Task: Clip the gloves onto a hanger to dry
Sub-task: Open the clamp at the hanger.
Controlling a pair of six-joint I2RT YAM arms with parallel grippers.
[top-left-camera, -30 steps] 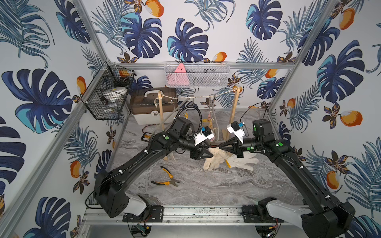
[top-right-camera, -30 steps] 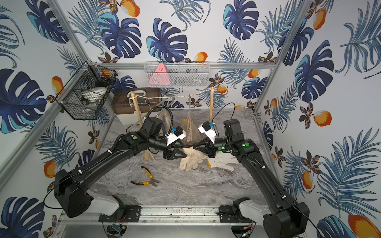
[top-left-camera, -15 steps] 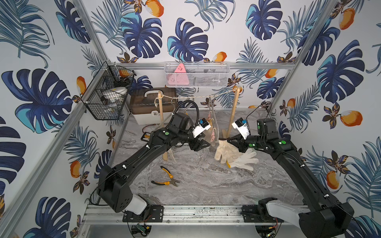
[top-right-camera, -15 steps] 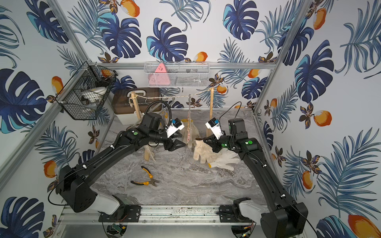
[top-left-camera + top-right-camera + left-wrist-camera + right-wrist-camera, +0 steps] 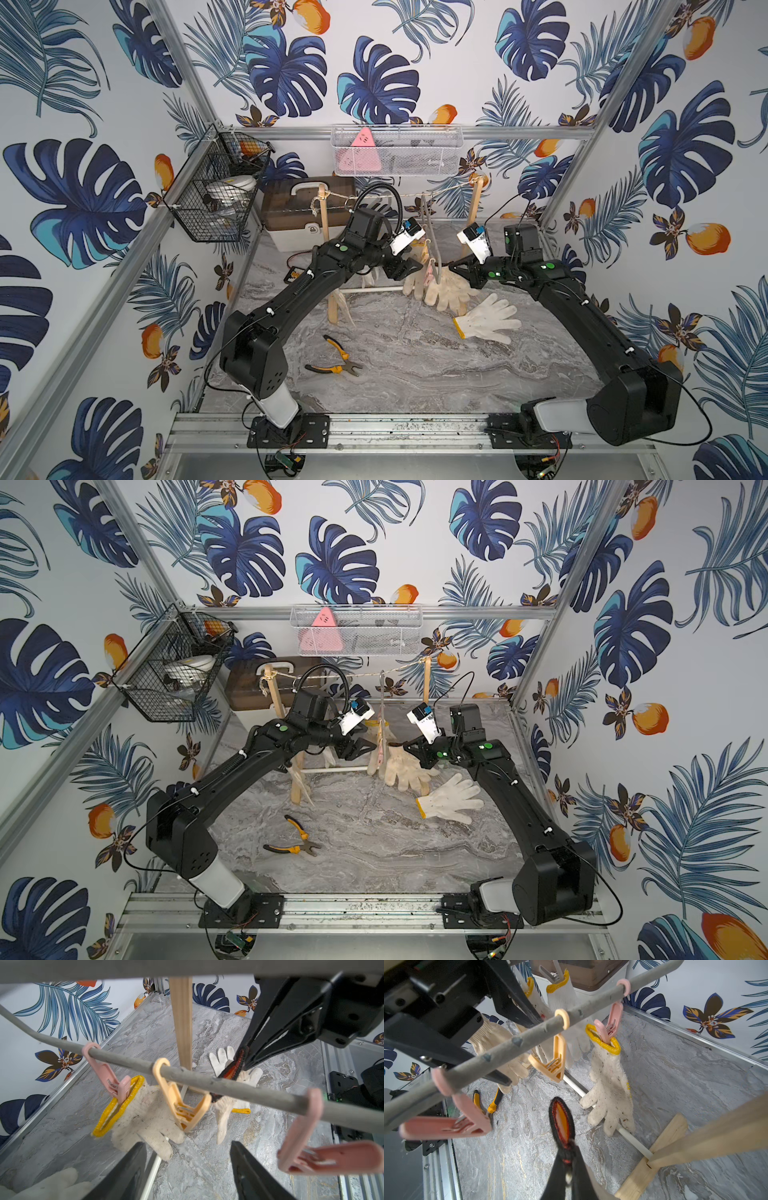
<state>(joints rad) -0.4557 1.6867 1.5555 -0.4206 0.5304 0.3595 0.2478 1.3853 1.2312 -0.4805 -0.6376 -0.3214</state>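
A grey hanger (image 5: 207,1081) hangs from a string, carrying pink and orange clips. A cream glove (image 5: 145,1118) with a yellow cuff hangs from a pink clip (image 5: 116,1082). My right gripper (image 5: 568,1147) is shut on the red-black cuff (image 5: 561,1120) of another glove (image 5: 451,291), held just beside the bar, near the empty orange clip (image 5: 182,1105). My left gripper (image 5: 188,1145) is open and empty, facing that orange clip from the other side. In both top views the grippers (image 5: 409,268) (image 5: 405,746) meet at the hanger. One glove (image 5: 490,318) lies on the table.
More gloves (image 5: 562,995) hang clipped behind. An empty pink clip (image 5: 311,1147) sits at the bar's end. The wooden rack posts (image 5: 330,291) hold the string. Pliers (image 5: 336,357) lie on the marble top. A toolbox (image 5: 299,216) and wire baskets (image 5: 216,195) stand at the back.
My right gripper has carried the red-cuffed glove over to the hanger. My left gripper has let go, opened wider and moved back to the orange clip.
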